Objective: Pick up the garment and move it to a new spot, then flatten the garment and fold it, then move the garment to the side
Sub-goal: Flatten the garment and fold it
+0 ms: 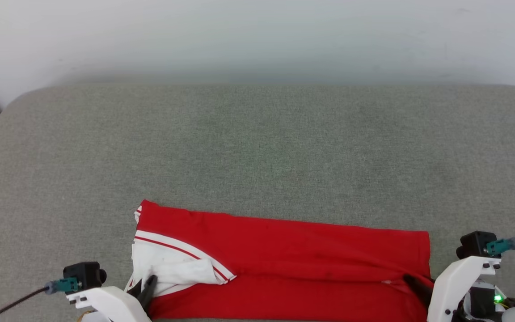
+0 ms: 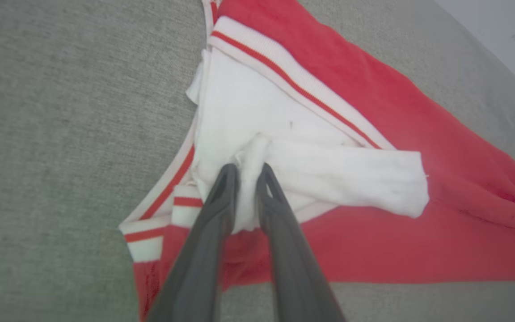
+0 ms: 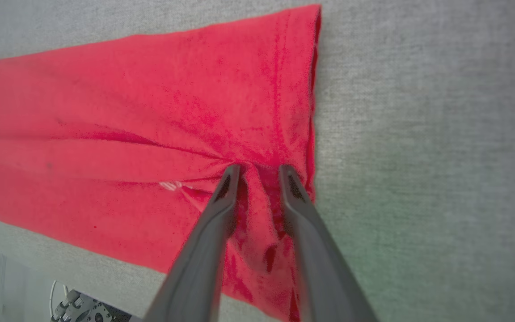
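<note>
The garment (image 1: 284, 259), a red shirt with a white sleeve and red-and-white striped trim, lies folded into a long band near the front edge of the grey padded surface (image 1: 257, 147). Its white sleeve (image 2: 329, 179) is at the left end. There my left gripper (image 1: 143, 286) (image 2: 248, 167) pinches a raised fold of white cloth between nearly closed fingers. At the right end my right gripper (image 1: 414, 284) (image 3: 259, 169) has a ridge of the garment's red cloth (image 3: 150, 112) between its fingertips, which stand slightly apart, and creases run toward them. The chest print is hidden.
Grey upholstered surface stretches far behind and to both sides of the garment, with a pale wall (image 1: 257, 36) beyond it. The surface's front edge (image 3: 61, 273) runs just under the garment's near hem, with robot hardware (image 3: 74, 308) below.
</note>
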